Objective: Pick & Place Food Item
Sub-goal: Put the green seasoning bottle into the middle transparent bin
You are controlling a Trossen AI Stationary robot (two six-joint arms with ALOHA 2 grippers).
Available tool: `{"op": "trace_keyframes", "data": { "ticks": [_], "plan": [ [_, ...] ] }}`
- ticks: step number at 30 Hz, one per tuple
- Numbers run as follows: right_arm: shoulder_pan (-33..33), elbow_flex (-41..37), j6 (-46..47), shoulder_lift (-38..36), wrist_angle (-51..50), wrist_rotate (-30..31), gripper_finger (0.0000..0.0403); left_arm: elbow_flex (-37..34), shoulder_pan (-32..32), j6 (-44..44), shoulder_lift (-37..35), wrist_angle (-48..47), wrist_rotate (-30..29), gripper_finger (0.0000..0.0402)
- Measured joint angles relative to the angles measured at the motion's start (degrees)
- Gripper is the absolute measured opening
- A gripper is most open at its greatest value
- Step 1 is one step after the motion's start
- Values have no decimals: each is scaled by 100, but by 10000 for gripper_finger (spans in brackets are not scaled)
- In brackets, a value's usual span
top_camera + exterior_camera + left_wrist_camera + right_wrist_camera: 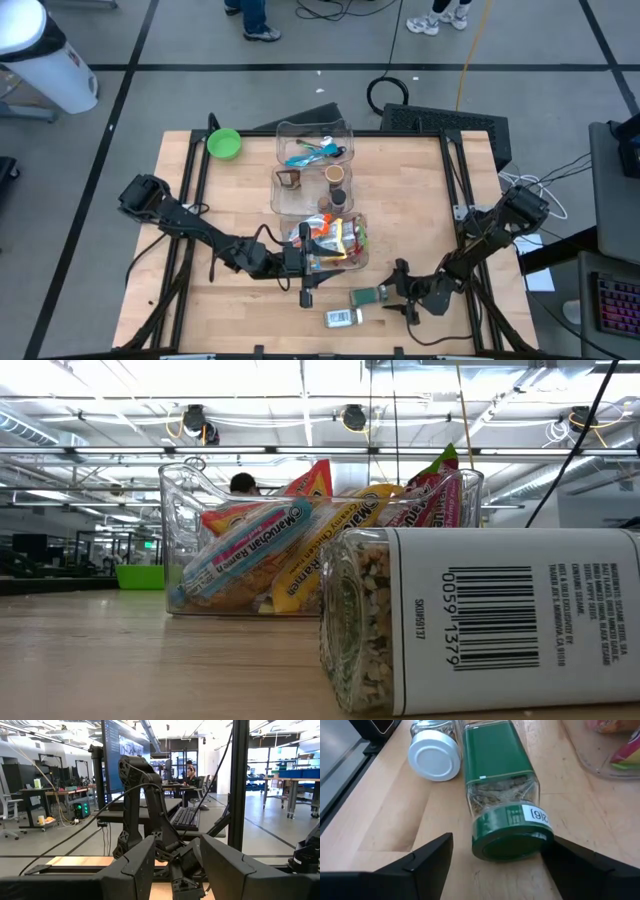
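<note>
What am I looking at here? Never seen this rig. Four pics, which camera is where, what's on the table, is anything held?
It is a robot with two dark arms at a wooden table. One camera looks straight down, one sits at table-top height, and one rides on each wrist.

On the table: three clear bins, the near one full of ramen packets, a green bowl, and two jars lying on their sides, a green-capped jar and a white-capped jar.

The right gripper has its fingers spread open either side of the green-capped jar's cap, not clamped on it. The left gripper is high above the table; whether it holds anything cannot be seen.
</note>
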Motion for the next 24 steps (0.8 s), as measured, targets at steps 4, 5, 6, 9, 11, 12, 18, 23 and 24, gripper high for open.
{"op": "trace_keyframes", "data": {
  "ticks": [4,5,6,9,11,12,18,23,24],
  "plan": [
    [0,0,-130,8,66,110,285,0,0,0,0,1,0,166],
    [-8,0,-197,9,82,122,283,0,0,0,0,2,0,166],
    [-22,-2,-245,11,115,128,282,0,0,0,-1,0,0,166],
    [-74,-7,-321,15,187,161,278,0,0,0,0,0,0,166],
    [-109,-7,-356,15,198,220,277,0,0,4,0,0,0,166],
    [-130,-7,-357,15,198,239,277,0,0,14,0,-2,0,166],
    [-197,-7,-385,15,238,287,277,0,0,13,0,-3,0,166],
    [-201,-11,-579,15,394,300,276,0,0,11,0,-5,0,166],
    [-203,-15,-639,17,458,303,276,0,0,10,0,-4,0,166]
  ]
}}
